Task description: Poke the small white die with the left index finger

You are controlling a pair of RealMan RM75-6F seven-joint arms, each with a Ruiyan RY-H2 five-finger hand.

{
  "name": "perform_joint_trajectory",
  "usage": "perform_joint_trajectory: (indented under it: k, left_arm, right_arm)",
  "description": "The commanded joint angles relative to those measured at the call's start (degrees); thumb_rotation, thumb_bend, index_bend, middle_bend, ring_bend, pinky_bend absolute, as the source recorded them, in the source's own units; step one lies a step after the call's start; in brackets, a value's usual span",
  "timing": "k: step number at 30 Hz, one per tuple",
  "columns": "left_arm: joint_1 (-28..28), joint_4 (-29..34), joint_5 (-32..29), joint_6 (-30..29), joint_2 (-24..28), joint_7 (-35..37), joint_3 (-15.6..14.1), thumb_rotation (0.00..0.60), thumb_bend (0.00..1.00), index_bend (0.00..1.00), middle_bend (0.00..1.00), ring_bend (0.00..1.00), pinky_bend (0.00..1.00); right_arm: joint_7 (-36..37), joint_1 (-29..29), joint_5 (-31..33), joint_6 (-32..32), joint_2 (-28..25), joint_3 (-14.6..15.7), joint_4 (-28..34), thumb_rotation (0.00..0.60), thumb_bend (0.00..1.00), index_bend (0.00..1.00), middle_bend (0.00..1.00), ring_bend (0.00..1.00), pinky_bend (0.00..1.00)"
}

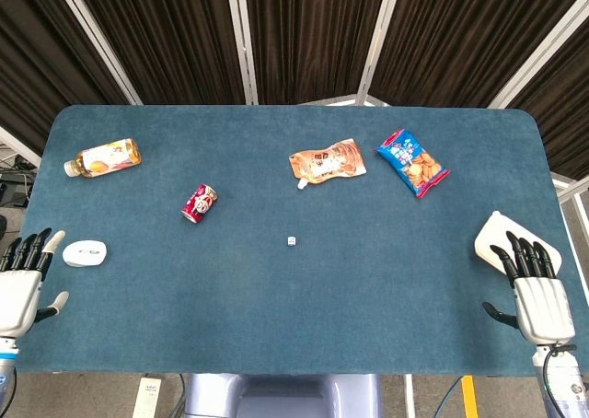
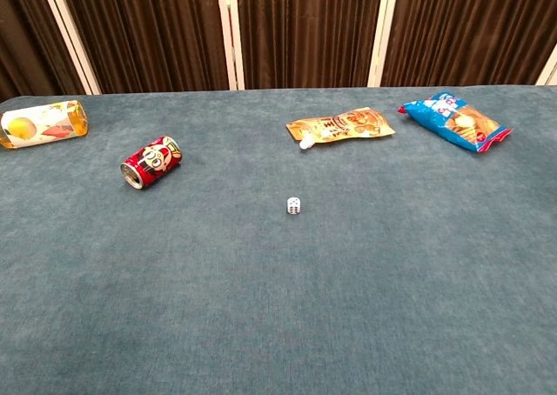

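Observation:
The small white die [image 1: 291,241] [image 2: 294,205] lies alone near the middle of the blue table [image 1: 294,317]. My left hand [image 1: 20,284] hovers at the table's front left corner, far from the die, its fingers spread and holding nothing. At the front right edge my right hand [image 1: 536,289] is also spread and empty. Neither hand appears in the chest view.
A white mouse [image 1: 84,252] lies just right of the left hand. A red can [image 1: 200,203] on its side, a tea bottle [image 1: 103,156], an orange pouch [image 1: 328,162] and a blue snack bag [image 1: 411,162] lie farther back. A white object [image 1: 502,237] sits beside the right fingertips.

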State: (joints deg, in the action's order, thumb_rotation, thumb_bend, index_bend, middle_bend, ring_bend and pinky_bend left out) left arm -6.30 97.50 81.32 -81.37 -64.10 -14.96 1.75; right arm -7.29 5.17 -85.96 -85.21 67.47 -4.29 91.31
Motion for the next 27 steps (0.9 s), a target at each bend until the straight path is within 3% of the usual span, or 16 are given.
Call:
perform_joint_trajectory:
  k: [1,6,7,8,10,11,12,15,20,27]
  left_arm:
    - [-0.1,0.0,0.1,0.1,-0.1,-0.2,-0.1,0.6,0.28,0.0,0.0,0.0,0.0]
    - [-0.3,0.1,0.1,0.2,-0.4,-0.8,0.0,0.6,0.28,0.0,0.0,0.0,0.0]
    - [-0.4,0.1,0.2,0.1,-0.6,-1.0,0.1,0.6,0.28,0.0,0.0,0.0,0.02]
    - [-0.5,0.1,0.3,0.0,-0.8,-1.3,0.2,0.6,0.28,0.0,0.05,0.05,0.1]
    - [-0.8,0.1,0.7,-0.3,-1.3,-2.1,0.5,0.6,0.28,0.0,0.26,0.27,0.34]
    - [-1.1,0.1,0.5,-0.3,-1.9,-2.8,0.9,0.6,0.29,0.0,0.42,0.42,0.47]
    - [-1.4,0.4,0.1,-0.1,-2.5,-3.3,1.3,0.6,0.3,0.0,0.53,0.53,0.56]
    - [-2.9,1.3,-1.4,1.7,-4.0,-5.2,2.3,0.6,0.39,0.0,0.68,0.67,0.66]
    - [-7.7,4.3,-4.6,7.5,-7.4,-12.0,4.1,0.6,0.51,0.0,0.77,0.78,0.72]
    - [-15.8,8.4,-16.7,17.0,-13.5,-22.5,7.0,0.6,0.64,0.0,0.79,0.8,0.74]
  right_arm:
    - [0.0,0.0,-0.1,0.0,0.0,0.0,-0.1,0.6,0.0,0.14,0.0,0.0,0.0]
    - [0.2,-0.1,0.1,0.1,0.0,0.2,-0.3,0.6,0.0,0.14,0.0,0.0,0.0]
    - [0.3,-0.1,0.2,0.1,-0.1,0.2,-0.2,0.6,0.0,0.14,0.0,0.0,0.0]
    - [0.5,-0.2,0.2,0.1,-0.2,0.1,-0.1,0.6,0.0,0.14,0.0,0.0,0.0]
    - [0.7,-0.2,0.3,-0.1,-0.2,0.0,0.1,0.6,0.0,0.14,0.0,0.0,0.0]
    - [0.8,-0.2,0.2,-0.3,-0.3,-0.1,0.2,0.6,0.0,0.14,0.0,0.0,0.0]
    - [0.9,-0.2,0.2,-0.4,-0.3,-0.2,0.3,0.6,0.0,0.14,0.0,0.0,0.0]
    - [1.0,-0.3,0.3,-0.4,-0.4,-0.2,0.6,0.6,0.0,0.14,0.0,0.0,0.0]
    - [1.7,-0.2,0.3,-0.6,-0.8,-0.4,1.4,0.6,0.01,0.14,0.0,0.0,0.0]
    - [3.9,-0.3,1.0,-0.5,-1.9,-0.9,2.4,0.6,0.02,0.14,0.0,0.0,0.0]
